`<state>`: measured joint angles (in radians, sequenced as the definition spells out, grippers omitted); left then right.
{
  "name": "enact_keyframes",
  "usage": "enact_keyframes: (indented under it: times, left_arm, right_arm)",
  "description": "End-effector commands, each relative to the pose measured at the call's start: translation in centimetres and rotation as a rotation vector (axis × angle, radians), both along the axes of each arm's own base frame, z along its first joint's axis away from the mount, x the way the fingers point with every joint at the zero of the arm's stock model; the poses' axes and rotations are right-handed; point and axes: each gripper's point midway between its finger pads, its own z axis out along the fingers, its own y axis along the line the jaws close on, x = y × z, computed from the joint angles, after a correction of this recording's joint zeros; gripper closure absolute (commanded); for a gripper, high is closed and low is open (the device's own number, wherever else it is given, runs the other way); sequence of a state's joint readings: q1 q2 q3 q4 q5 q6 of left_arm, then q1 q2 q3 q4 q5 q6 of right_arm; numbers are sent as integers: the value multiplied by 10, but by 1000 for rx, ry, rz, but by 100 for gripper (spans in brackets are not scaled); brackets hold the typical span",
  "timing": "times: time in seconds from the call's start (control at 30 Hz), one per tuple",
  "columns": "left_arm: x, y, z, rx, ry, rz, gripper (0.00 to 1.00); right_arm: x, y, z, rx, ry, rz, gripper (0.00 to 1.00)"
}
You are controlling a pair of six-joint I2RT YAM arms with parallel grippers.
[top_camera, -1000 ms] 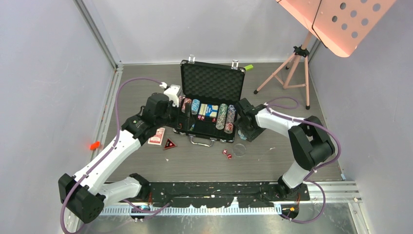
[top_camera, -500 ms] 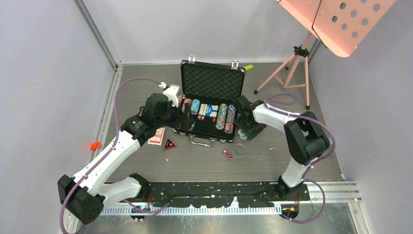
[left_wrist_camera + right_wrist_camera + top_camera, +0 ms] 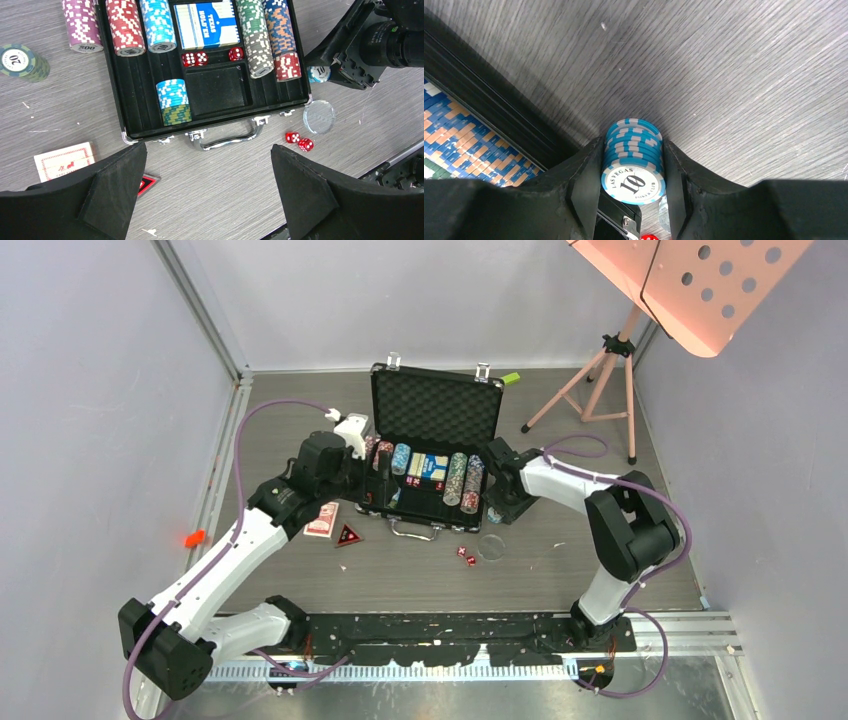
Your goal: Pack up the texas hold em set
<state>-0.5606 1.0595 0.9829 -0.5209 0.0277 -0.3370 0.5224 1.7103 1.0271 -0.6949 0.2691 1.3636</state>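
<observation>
Case: the black briefcase (image 3: pixel 218 91) sits open in the middle of the desk (image 3: pixel 420 580), foam lid propped up at the back, metal handle (image 3: pixel 227 140) facing the arms.
In the case: a red chip stack (image 3: pixel 125 25), a light blue one (image 3: pixel 157 25), the blue Texas Hold'em card box (image 3: pixel 207 22), a green-and-grey stack (image 3: pixel 255 35) and a blue-orange-red stack (image 3: pixel 280 40) lie in the back row. Three red dice (image 3: pixel 195 58) sit just in front of the box, and a short blue-green stack (image 3: pixel 174 100) sits in a front slot.
Loose on the left: a purple stack (image 3: pixel 81 25) lies just outside the left wall, a green 20 stack (image 3: pixel 22 62) a bit further out. The red-backed deck (image 3: pixel 64 160) and red triangle (image 3: pixel 145 182) lie nearer the arms.
Loose on the right: the clear disc (image 3: pixel 319 116) and two more dice (image 3: pixel 299 141) lie in front of the right corner.
Right fingers (image 3: pixel 584 190): clamped on a stack of light blue 10 chips (image 3: pixel 633 160), right beside the case's right wall.
Left fingers (image 3: pixel 112 195): spread wide, nothing between them, hanging over the front of the case.
Background: pink tripod stand (image 3: pixel 600 380) at back right, small green block (image 3: pixel 511 378) behind the lid.
</observation>
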Motion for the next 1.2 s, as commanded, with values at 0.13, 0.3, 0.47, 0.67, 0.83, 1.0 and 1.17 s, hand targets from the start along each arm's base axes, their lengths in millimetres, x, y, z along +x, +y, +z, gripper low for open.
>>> enact_keyframes:
  times: [0.13, 0.3, 0.47, 0.67, 0.83, 1.0, 1.17]
  left_arm:
    - [2, 2, 14, -22, -43, 8, 0]
    - [2, -1, 12, -27, -26, 3, 0]
    - [2, -7, 10, -49, -2, -11, 0]
    - [1, -21, 6, -112, 37, -30, 0]
    - [-4, -50, 2, -302, 115, -58, 3]
    - [-4, -96, 2, -543, 179, -89, 6]
    - [-13, -141, 6, -591, 149, -102, 6]
  right_arm:
    - [7, 5, -8, 68, -19, -16, 63]
    - [11, -2, 6, 75, -49, -4, 64]
    - [9, -7, 20, 69, -72, 21, 64]
    - [7, -11, 38, 74, -104, 46, 64]
    - [5, -10, 59, 77, -127, 103, 65]
    - [3, -8, 90, 109, -175, 133, 65]
    - [-3, 1, 112, 193, -213, 127, 65]
